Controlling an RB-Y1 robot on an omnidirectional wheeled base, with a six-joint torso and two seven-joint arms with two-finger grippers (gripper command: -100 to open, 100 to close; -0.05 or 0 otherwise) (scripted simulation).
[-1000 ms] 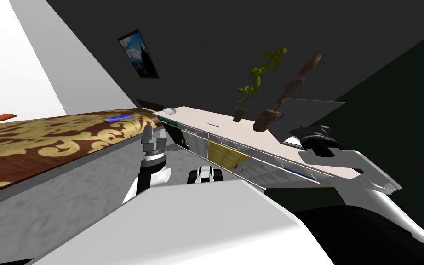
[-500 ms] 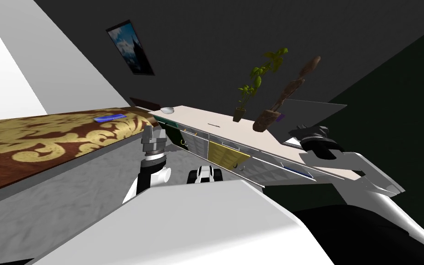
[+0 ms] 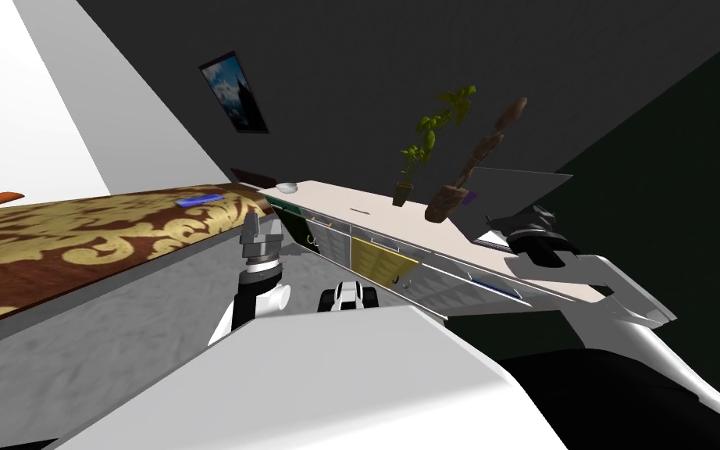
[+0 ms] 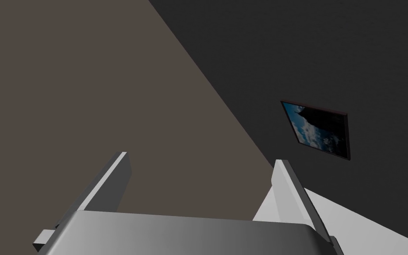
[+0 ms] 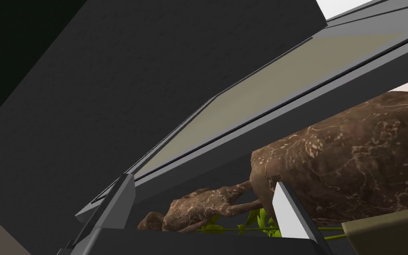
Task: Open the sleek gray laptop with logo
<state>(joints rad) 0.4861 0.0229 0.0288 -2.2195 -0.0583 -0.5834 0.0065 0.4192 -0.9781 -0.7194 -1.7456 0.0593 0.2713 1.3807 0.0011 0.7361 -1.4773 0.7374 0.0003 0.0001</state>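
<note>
The grey laptop (image 3: 516,186) stands on the right end of a long white desk (image 3: 351,205) with its lid raised. In the right wrist view the lid's inner side with its pale screen (image 5: 265,84) slants across just beyond my fingers. My right gripper (image 3: 529,226) (image 5: 203,186) is at the laptop's front edge, open, with nothing between the fingers. My left gripper (image 3: 261,228) (image 4: 201,157) hangs open in front of my chest, away from the desk.
A brown twisted sculpture (image 3: 475,160) (image 5: 353,164) and a potted green plant (image 3: 421,152) stand on the desk just left of the laptop. Drawers run under the desk top. A bed with a brown and gold cover (image 3: 101,234) lies to the left.
My head camera swung a little and came back. The laptop's lid stays raised and my right hand stays at its front edge. The left arm has not moved.
</note>
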